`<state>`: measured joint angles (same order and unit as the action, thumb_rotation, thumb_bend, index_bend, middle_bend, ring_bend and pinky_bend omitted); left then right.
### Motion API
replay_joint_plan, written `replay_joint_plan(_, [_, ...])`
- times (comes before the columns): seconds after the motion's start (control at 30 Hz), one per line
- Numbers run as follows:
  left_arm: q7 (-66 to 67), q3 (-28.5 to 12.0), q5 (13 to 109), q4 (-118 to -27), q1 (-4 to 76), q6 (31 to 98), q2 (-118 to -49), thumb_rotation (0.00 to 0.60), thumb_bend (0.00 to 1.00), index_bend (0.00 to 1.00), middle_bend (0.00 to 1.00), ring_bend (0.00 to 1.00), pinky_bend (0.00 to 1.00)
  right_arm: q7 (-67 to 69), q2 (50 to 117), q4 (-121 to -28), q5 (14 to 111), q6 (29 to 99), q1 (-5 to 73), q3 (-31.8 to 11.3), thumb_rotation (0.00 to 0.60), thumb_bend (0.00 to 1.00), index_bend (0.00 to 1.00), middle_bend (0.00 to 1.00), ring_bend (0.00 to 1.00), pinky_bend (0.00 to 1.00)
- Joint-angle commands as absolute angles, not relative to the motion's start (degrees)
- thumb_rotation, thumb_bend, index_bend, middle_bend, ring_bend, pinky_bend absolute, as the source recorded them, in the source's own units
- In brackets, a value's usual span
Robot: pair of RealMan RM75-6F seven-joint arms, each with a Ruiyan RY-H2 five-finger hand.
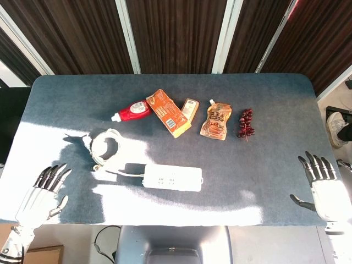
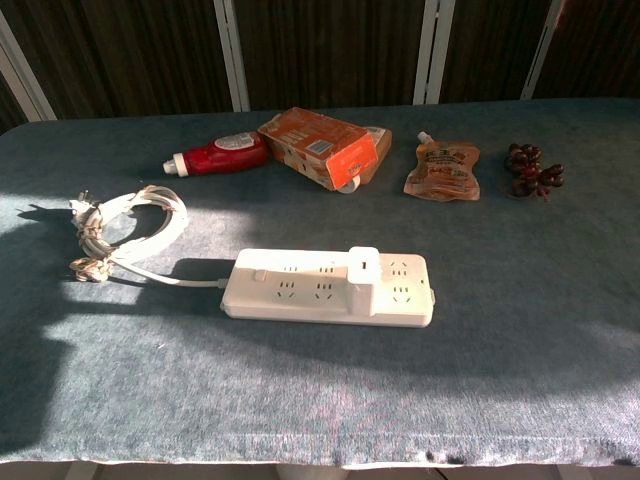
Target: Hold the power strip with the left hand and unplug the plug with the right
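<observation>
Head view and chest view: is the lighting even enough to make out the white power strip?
Head view: hard sunlight washes out the white rectangular power strip, but its sockets still show; left robot hand also glares. Chest view: a shadow edge crosses the strip, yet its sockets and the white cube plug stay legible.

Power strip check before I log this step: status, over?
Left hand and right hand open, off the strip. Power strip flat, white plug still seated. Nothing in the way.
</observation>
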<state>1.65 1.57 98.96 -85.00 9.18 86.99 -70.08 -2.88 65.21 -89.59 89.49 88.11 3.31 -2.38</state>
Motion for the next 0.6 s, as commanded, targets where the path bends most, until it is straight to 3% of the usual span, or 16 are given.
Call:
replay_joint_plan(0.03, [2.7, 2.1, 99.8, -85.3, 9.6, 86.4, -70.4, 0.600, 0.42, 0.00, 0.00, 0.00, 0.09, -1.8, 64.8, -89.5, 89.7, 88.7, 3.0, -2.3, 0.600, 0.10, 0.00, 0.00, 0.00, 0.00])
replay_joint_plan(0.3, [-5.0, 2.5, 106.1, -87.9, 16.1, 82.5, -72.6, 0.600, 0.42, 0.00, 0.00, 0.00, 0.09, -0.5, 64.5, -88.8, 88.7, 88.1, 3.0, -2.7, 0.600, 0.10, 0.00, 0.00, 0.00, 0.00])
replay_joint_plan(0.6, [5.0, -0.8, 105.7, -97.0, 23.8, 71.9, -77.3, 0.600, 0.42, 0.00, 0.00, 0.00, 0.09, 0.1, 64.5, -88.2, 87.9, 87.7, 3.1, -3.3, 0.600, 0.10, 0.00, 0.00, 0.00, 0.00])
